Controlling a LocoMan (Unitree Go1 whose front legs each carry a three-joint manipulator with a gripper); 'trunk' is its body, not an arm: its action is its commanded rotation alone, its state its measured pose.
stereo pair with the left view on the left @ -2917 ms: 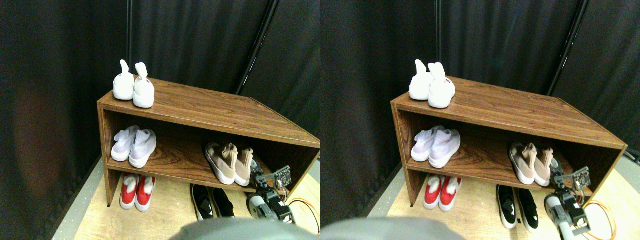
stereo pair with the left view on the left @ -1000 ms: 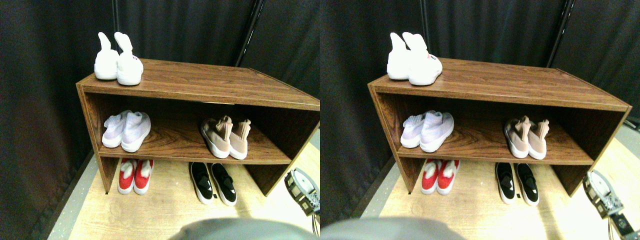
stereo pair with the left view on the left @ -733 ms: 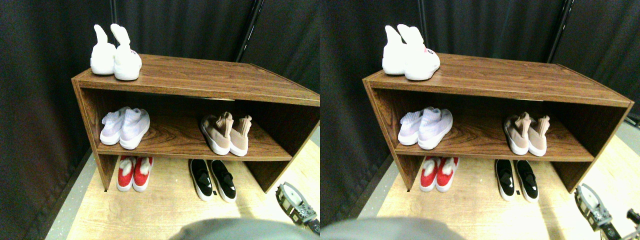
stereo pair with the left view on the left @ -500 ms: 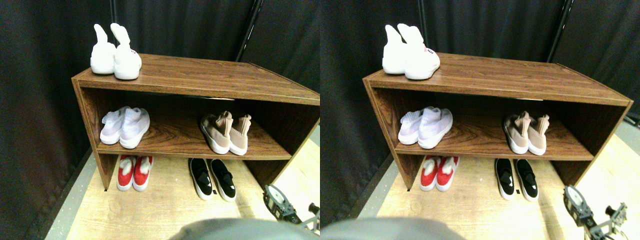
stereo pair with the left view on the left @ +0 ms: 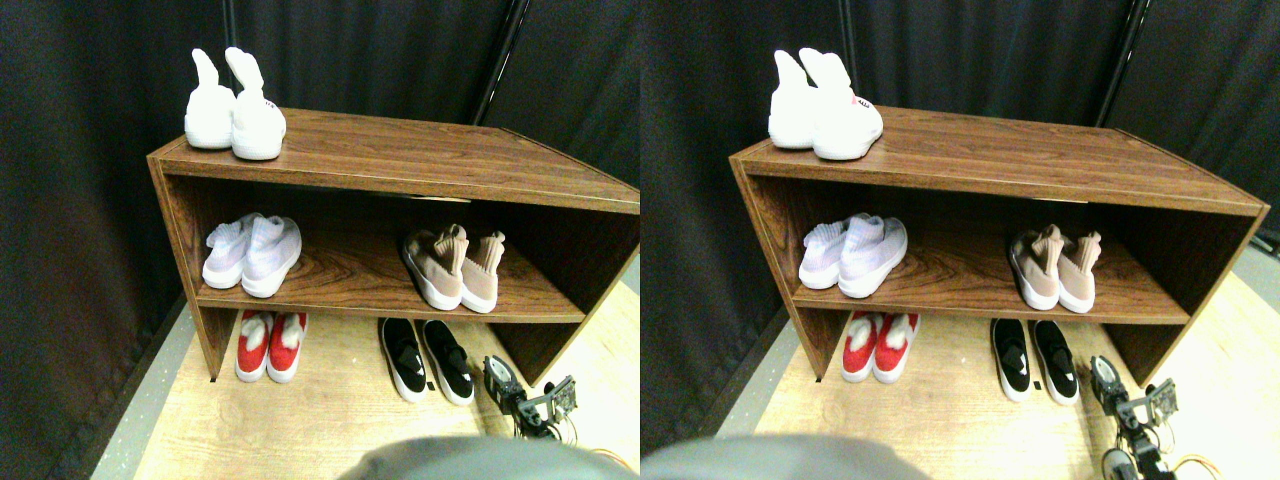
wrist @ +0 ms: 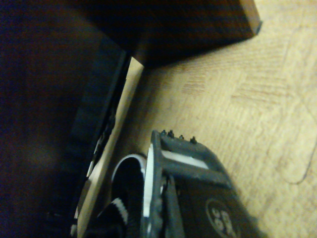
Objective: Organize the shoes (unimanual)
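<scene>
The shoes [stereo pair with the left view on the left: 455, 266], a beige-tan knit pair with white soles, stand side by side on the right part of the middle shelf [stereo pair with the left view on the left: 350, 292], toes toward the front. My right gripper [stereo pair with the left view on the left: 528, 397] is low over the floor at the lower right. It is in front of the shelf unit's right wall, just right of the black pair, and well below and apart from the shoes. It holds nothing that I can see. In the wrist view a dark jaw frame lies over the pale wood floor [wrist: 257, 99], with a black white-soled shoe [wrist: 124, 198] beside it.
The shelf unit's top board [stereo pair with the left view on the left: 400, 160] carries an all-white pair [stereo pair with the left view on the left: 235, 112] at its left end. A pale lilac pair [stereo pair with the left view on the left: 252, 258] sits at the left of the middle shelf. Red shoes [stereo pair with the left view on the left: 268, 345] and black shoes [stereo pair with the left view on the left: 427, 360] stand on the floor underneath. Black curtains hang behind.
The gripper has drawn away from beside the shoes on the shelf, dropped to floor level, then swung left toward the black pair. The camera view shifted; the shoes stayed put.
</scene>
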